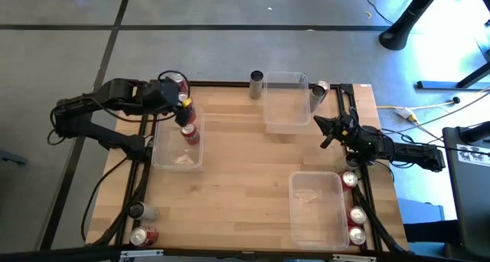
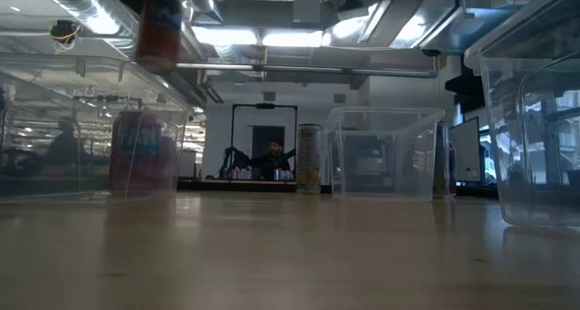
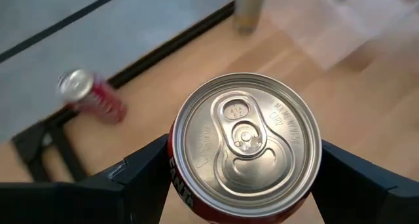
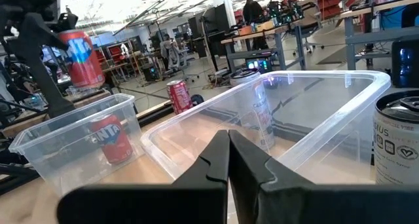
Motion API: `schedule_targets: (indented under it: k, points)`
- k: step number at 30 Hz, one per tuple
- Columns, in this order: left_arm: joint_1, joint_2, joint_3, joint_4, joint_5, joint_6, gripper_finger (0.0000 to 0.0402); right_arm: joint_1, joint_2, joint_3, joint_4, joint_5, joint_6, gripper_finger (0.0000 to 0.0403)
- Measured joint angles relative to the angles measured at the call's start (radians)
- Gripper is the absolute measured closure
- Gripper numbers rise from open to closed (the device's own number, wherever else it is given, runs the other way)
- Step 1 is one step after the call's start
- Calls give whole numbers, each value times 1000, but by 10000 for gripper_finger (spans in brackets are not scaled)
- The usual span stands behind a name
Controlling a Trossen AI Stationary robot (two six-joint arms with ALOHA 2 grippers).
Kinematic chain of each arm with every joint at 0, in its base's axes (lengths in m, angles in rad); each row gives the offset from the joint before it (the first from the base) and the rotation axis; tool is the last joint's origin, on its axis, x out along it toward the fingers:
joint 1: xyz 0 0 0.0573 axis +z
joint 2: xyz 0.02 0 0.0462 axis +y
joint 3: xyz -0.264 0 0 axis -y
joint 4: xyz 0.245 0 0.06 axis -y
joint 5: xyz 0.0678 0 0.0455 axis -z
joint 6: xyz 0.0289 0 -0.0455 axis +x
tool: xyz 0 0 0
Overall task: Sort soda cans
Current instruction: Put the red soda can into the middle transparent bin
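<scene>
L arm reaches in from bench's left edge, L tool (image 1: pixel 184 109) raised, fingers (image 3: pixel 141 175) spread, gripping. R arm bent low at right edge, R tool (image 4: pixel 229 142) fingers pressed together.

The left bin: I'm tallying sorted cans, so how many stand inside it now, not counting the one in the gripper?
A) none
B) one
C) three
B: a single red can stands in the left bin, while the left gripper holds another red can above it.

The held can (image 3: pixel 245 149) is cut off by the frame's edge; a blurred can (image 3: pixel 90 95) lies beyond.
</scene>
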Motion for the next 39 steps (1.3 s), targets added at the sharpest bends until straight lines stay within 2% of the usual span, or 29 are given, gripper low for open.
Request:
schedule_targets:
  k: [9, 18, 24, 33, 39]
  points:
    - [-81, 2, -2, -165, -25, -145, 111, 0, 0, 0, 1, 23, 0, 397]
    - [-117, -92, -165, -124, -44, -270, 111, 0, 0, 0, 1, 56, -11, 397]
    - [-117, -130, -248, -109, -27, -292, 111, 0, 0, 0, 2, 59, -11, 397]
    - [-117, -135, -365, -99, -5, -375, 111, 0, 0, 0, 2, 59, -2, 397]
    - [-117, -135, -435, -19, -5, -378, 111, 0, 0, 0, 2, 59, -1, 397]
